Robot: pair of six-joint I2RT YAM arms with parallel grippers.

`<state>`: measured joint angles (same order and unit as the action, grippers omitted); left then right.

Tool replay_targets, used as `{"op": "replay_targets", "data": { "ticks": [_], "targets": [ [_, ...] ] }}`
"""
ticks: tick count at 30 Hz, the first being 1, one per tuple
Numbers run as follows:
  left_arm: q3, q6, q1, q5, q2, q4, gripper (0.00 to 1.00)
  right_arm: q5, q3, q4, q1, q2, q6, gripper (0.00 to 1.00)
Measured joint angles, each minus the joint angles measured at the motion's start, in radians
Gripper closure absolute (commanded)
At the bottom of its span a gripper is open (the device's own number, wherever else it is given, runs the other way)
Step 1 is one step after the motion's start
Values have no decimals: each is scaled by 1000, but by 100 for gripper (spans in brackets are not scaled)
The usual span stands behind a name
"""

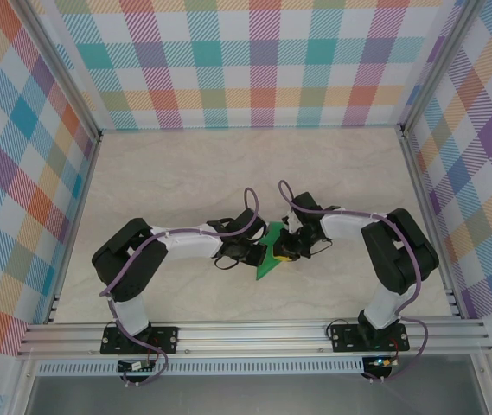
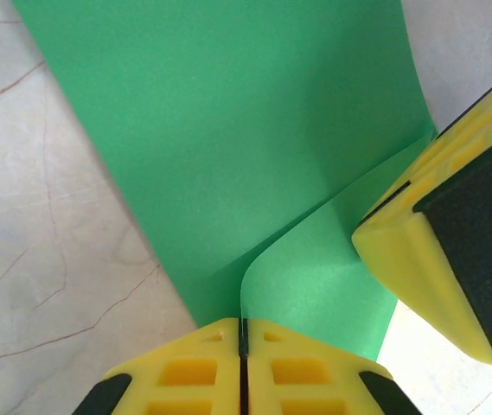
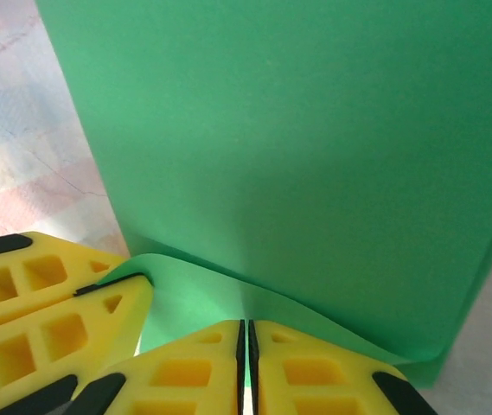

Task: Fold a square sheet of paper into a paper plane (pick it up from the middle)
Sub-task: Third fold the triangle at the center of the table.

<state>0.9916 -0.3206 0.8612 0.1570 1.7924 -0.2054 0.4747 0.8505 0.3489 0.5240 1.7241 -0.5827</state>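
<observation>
One thin bright green paper sheet (image 1: 267,262), mid-frame, sits clamped in left gripper (image 2: 242,328), under a slightly open right gripper (image 3: 246,327), above a beige marbled tabletop (image 1: 185,173), three plaid walls (image 1: 254,60) around.

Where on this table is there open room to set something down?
Bare: the far half of the table, between the arms and the back wall. Crowded: near centre, where the left claw and right claw work on the green paper.

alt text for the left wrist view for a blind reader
The left gripper, yellow jaws shut, pinches a curled edge of the bright green sheet of paper. The right gripper reaches over the sheet from the frame's right; pale marbled table lies to its left.
</observation>
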Motion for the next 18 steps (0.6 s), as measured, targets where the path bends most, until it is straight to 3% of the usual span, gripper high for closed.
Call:
{"op": "replay_targets", "data": {
  "ticks": [18],
  "targets": [
    [-1, 22, 0, 18, 0, 0, 91, 2, 27, 23, 4, -81, -13, 84]
  ]
}}
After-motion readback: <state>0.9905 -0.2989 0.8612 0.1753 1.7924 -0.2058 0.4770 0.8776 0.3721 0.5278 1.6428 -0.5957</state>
